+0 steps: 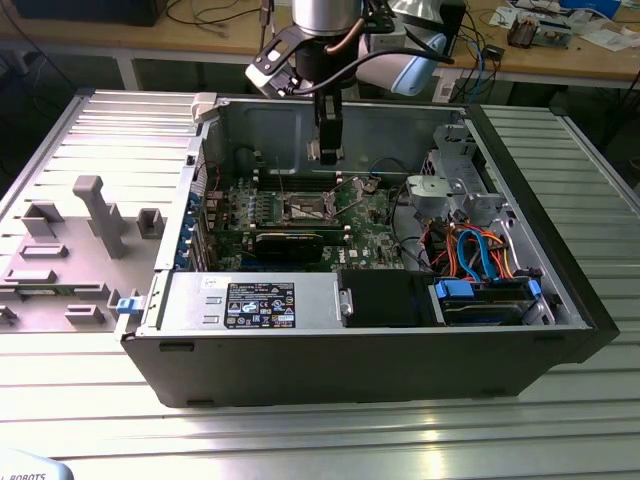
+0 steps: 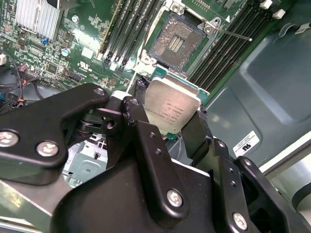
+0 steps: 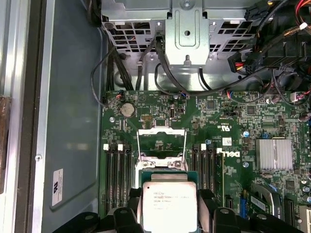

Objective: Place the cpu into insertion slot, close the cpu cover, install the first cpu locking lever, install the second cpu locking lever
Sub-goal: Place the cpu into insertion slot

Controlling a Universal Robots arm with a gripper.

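Note:
My gripper (image 1: 327,152) hangs inside the open computer case, above the green circuit board (image 1: 360,215). In both wrist views it is shut on the cpu (image 2: 172,108) (image 3: 168,198), a small silvery square held flat by its edges between the black fingers (image 3: 208,204). The insertion slot (image 2: 174,41) (image 3: 162,144) (image 1: 305,210) lies uncovered on the board below and just ahead of the cpu, its dark pin field exposed. A thin wire lever (image 2: 233,33) (image 3: 137,145) stands away from the slot. The cpu cover stands raised and open at the slot.
Black memory slots (image 3: 116,174) flank the slot on both sides. A finned heatsink (image 3: 274,154) and a drive cage with cables (image 1: 470,215) sit nearby. The case walls (image 1: 350,350) ring the board. A grey fixture tray (image 1: 80,240) lies at the exterior view's left.

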